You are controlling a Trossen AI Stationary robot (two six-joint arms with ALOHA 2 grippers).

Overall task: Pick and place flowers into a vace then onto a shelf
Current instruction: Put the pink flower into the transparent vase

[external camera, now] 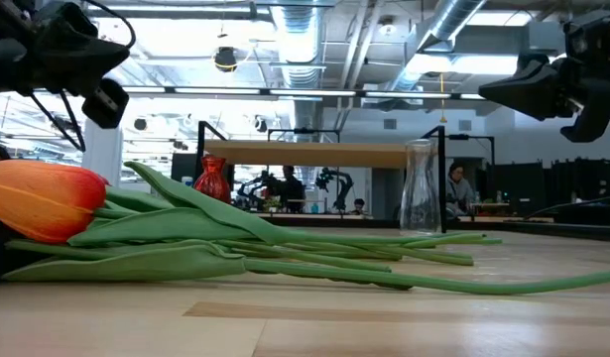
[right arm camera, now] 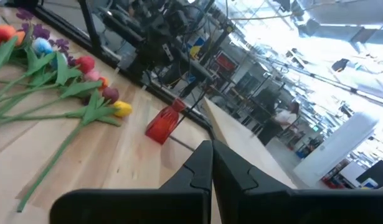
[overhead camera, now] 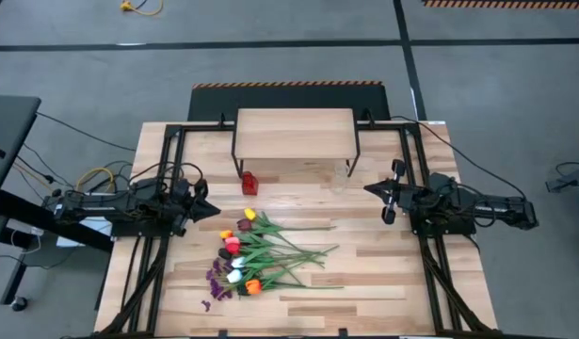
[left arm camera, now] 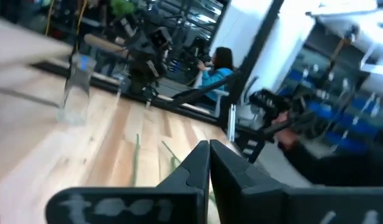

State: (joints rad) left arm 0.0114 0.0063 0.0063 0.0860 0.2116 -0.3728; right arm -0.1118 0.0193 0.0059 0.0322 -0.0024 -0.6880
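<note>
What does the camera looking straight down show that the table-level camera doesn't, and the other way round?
Only the high view shows the whole bunch of flowers, the table edges and both arms, left gripper and right gripper shut. Only the low view shows the room behind, with people, and an orange tulip close up. Both show the shelf, red vase and clear vase.

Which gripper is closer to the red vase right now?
Left. The left gripper, shut, hovers just off the red vase, on its left-arm side and slightly nearer the flowers. The right gripper, also shut, waits well across the table beside the clear vase.
</note>
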